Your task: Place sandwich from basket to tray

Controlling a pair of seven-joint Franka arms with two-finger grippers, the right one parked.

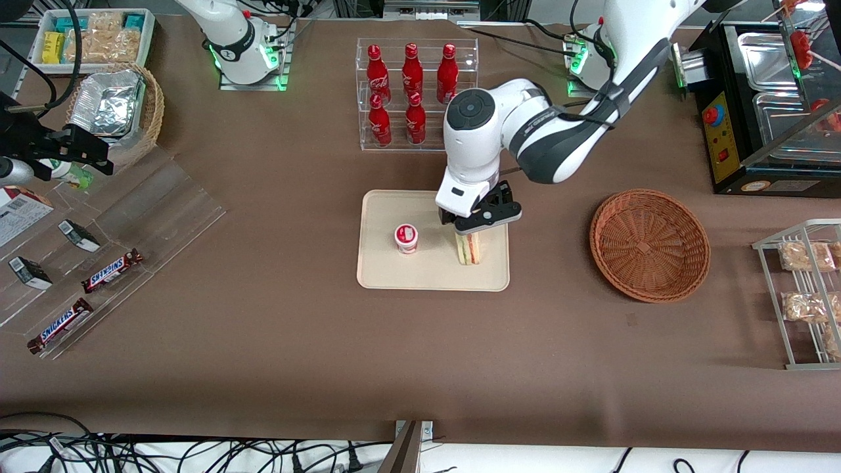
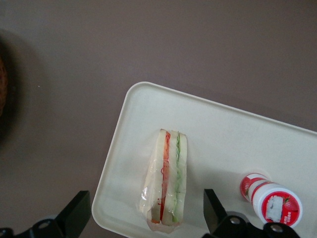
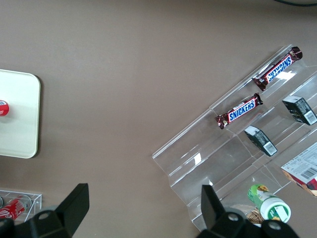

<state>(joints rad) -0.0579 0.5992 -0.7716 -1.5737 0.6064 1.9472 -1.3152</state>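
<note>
The sandwich (image 1: 468, 249) (image 2: 168, 178), a wrapped wedge with red and green layers at its cut edge, stands on the cream tray (image 1: 420, 276) (image 2: 223, 134), near the tray's edge toward the working arm's end. My left gripper (image 1: 469, 235) (image 2: 143, 218) is moving well above it, open. Its fingers (image 2: 75, 214) are higher than the sandwich, touching nothing. The reddish-brown wicker basket (image 1: 649, 244) lies empty on the table beside the tray, toward the working arm's end.
A small red-and-white cup (image 1: 406, 238) (image 2: 272, 198) stands on the tray beside the sandwich. A clear rack of red bottles (image 1: 415, 92) stands farther from the camera than the tray. A wire snack rack (image 1: 808, 295) and a black machine (image 1: 769, 105) sit at the working arm's end.
</note>
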